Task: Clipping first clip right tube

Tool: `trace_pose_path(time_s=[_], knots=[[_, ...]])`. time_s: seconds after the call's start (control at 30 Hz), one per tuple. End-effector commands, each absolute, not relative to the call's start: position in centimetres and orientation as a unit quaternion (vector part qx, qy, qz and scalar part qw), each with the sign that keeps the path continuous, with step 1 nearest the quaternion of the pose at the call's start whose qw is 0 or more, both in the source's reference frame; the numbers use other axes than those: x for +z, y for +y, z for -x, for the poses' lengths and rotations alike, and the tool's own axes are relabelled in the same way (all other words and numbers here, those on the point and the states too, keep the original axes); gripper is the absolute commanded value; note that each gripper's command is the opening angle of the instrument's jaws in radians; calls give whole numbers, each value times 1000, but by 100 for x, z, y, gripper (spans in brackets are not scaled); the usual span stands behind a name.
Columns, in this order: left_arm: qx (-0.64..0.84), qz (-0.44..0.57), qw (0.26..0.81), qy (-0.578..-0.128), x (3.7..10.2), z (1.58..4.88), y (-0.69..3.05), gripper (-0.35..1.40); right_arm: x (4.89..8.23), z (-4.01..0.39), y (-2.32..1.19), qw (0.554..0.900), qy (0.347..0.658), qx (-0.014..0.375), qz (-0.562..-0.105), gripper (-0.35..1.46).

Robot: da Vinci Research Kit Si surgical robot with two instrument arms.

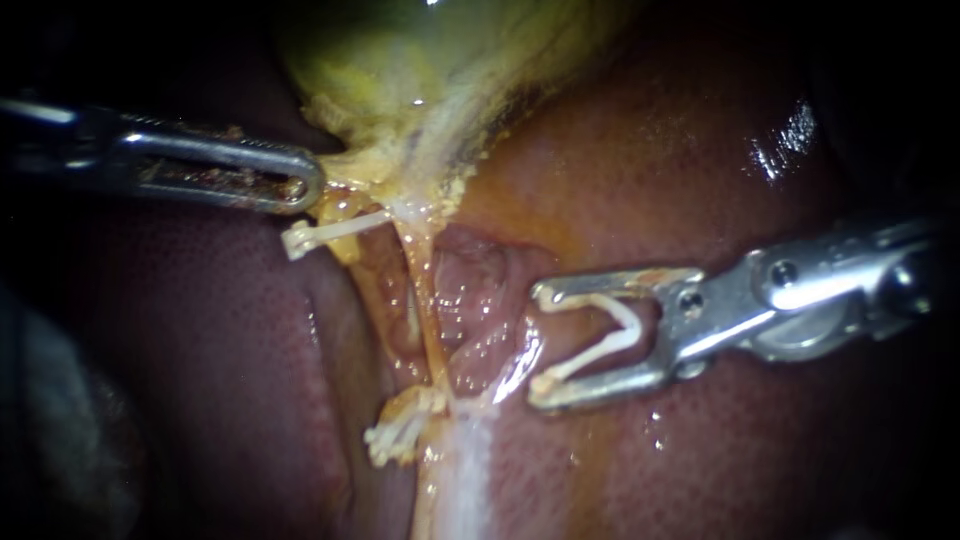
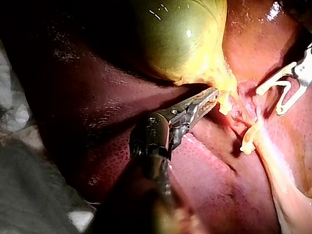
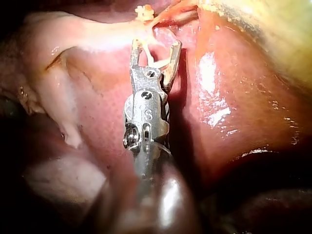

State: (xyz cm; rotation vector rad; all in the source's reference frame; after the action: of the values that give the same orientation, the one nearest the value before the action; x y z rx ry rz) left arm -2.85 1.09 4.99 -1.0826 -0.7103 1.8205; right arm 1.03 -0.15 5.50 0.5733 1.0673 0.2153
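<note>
My right instrument [image 1: 537, 345] comes in from the right. Its jaws stand wide apart with an open white clip [image 1: 600, 340] seated between them. A pale thin tube [image 1: 518, 368] runs well to the left of the jaw tips, clear of the mouth of the clip. In the right wrist view the same jaws [image 3: 156, 48] point at pale tissue strands. My left instrument [image 1: 305, 185] is shut on yellow tissue at the neck of the gallbladder [image 1: 400, 50], and the left wrist view [image 2: 214, 95] shows this too.
To the left of the thin tube a yellowish tube [image 1: 425, 320] carries two white clips, an upper one [image 1: 320, 233] and a lower one [image 1: 400, 432]. Dark red liver [image 1: 680, 150] surrounds everything. Pale cloth [image 2: 29, 185] lies beside the liver.
</note>
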Motion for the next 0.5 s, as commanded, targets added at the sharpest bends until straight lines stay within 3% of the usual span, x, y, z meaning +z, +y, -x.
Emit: trace_pose_path(time_s=[0.03, 0.5], knots=[[733, 436, 438, -286, 499, 286, 110, -35, 553, -108, -17, 814, 501, 106, -274, 48], [733, 436, 439, -284, 500, 288, 109, -35, 593, -166, -29, 770, 517, 183, -325, 48]])
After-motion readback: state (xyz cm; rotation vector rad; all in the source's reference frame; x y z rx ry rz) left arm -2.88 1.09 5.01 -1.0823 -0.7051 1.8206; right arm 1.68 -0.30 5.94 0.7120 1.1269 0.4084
